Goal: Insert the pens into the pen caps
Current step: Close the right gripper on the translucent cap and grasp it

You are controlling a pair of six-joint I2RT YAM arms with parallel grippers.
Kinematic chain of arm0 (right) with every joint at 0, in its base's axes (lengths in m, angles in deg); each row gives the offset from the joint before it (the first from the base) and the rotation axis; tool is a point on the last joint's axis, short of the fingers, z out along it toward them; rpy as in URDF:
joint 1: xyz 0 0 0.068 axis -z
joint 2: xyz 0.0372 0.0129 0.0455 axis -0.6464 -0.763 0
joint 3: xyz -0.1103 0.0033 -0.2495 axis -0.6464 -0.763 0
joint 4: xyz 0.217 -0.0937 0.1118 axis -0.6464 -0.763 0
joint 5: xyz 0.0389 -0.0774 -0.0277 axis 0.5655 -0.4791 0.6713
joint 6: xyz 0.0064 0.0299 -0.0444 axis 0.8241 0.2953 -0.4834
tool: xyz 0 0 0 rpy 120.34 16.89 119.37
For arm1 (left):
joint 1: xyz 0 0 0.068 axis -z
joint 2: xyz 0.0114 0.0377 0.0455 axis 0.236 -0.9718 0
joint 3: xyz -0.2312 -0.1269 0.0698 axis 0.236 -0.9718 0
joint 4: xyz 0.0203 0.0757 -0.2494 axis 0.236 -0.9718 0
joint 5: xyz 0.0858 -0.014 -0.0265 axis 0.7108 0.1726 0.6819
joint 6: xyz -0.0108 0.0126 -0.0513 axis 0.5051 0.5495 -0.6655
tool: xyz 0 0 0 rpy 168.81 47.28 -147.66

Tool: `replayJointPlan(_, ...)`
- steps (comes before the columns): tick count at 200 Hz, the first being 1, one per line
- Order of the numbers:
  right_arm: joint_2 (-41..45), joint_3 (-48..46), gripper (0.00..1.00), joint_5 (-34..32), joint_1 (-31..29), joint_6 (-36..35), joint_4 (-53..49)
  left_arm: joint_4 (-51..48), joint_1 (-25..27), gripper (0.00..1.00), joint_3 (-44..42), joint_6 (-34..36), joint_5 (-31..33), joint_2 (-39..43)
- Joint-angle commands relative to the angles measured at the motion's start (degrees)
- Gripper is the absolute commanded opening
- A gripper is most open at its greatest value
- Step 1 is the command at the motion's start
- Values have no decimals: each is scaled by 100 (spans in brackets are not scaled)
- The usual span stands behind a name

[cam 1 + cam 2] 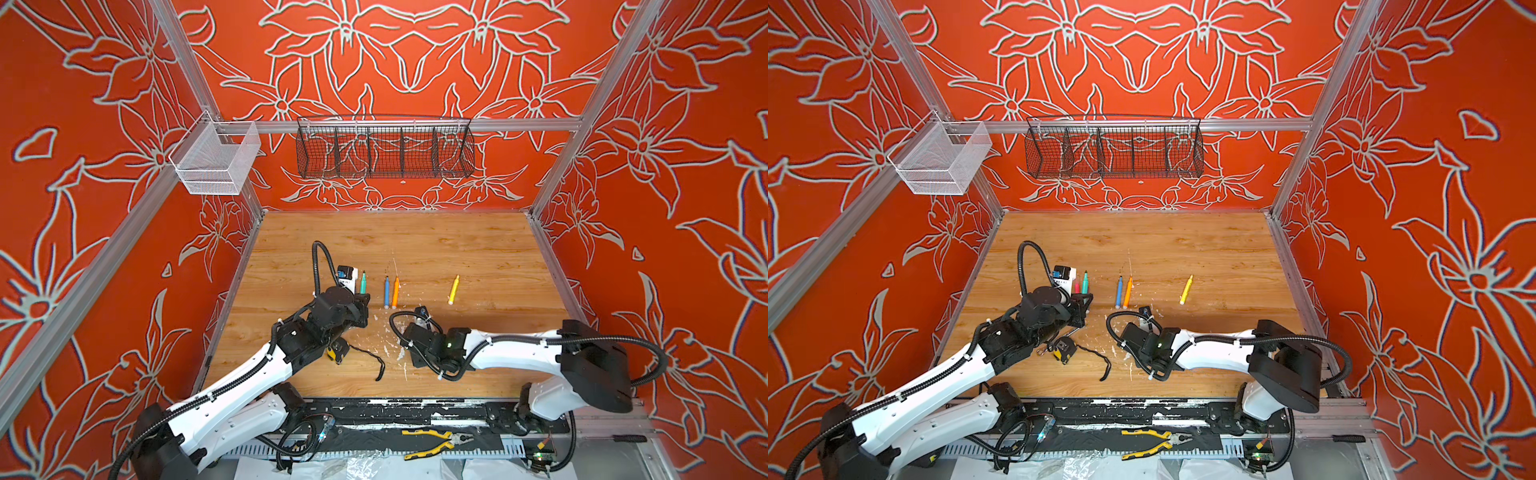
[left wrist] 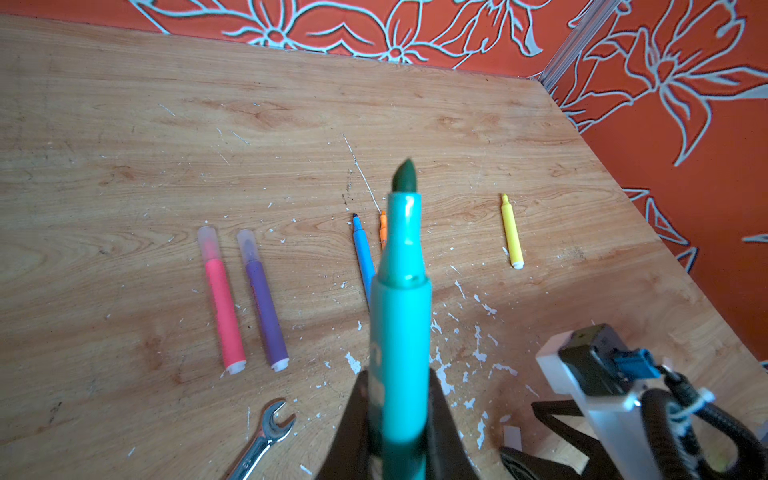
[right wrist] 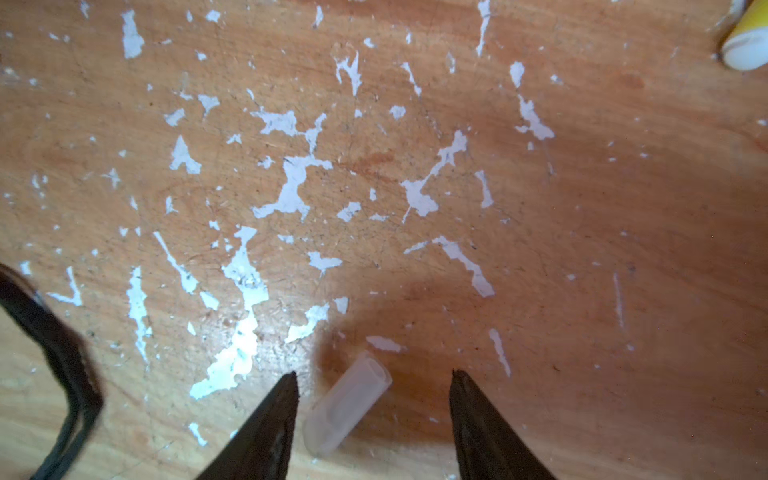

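Plainly, the desk (image 1: 415, 241) was speckled with white flecks. The step in hand, as I judged it, was a pick-up off that surface: come down square, close slowly, and grip across the width so the open mouth was left free for a tip. My left claw (image 2: 397, 399) was clamped on the teal pen (image 2: 401, 316), held clear of the desk with its tip bare. My right claw (image 3: 374, 374) hung low, fingers partly spread, holding nothing. The pink pen (image 2: 224, 307) and purple pen (image 2: 266, 307) lay capped side by side. The blue pen (image 1: 387, 293), orange pen (image 1: 395, 292) and yellow pen (image 1: 453, 289) lay bare. The pen cap (image 3: 345, 405) lay flat and slanted between my right fingers; whether the nearer one brushed it, I could not tell.
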Motion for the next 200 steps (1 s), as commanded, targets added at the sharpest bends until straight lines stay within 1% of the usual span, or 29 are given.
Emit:
replayJointPlan(1,-171,166,60,-136,-23,110,-233,-117,-37,0,-80,-57,40,108)
replayJointPlan(21,-176,130,59,-181,-29,155,-304,-122,-37,0,-98,-62,42,135)
replayJointPlan(58,-49,-21,52,-184,-56,239,-406,-96,-37,0,-115,-77,41,130)
replayJointPlan(97,42,-132,43,-131,-65,277,-408,-43,-37,0,-123,-118,19,48)
replayJointPlan(133,-94,-157,33,-69,-73,278,-256,-59,-33,0,-115,-124,-3,64)
replayJointPlan(200,-250,-207,28,-55,-65,362,-151,-122,-37,0,-147,-138,-21,222)
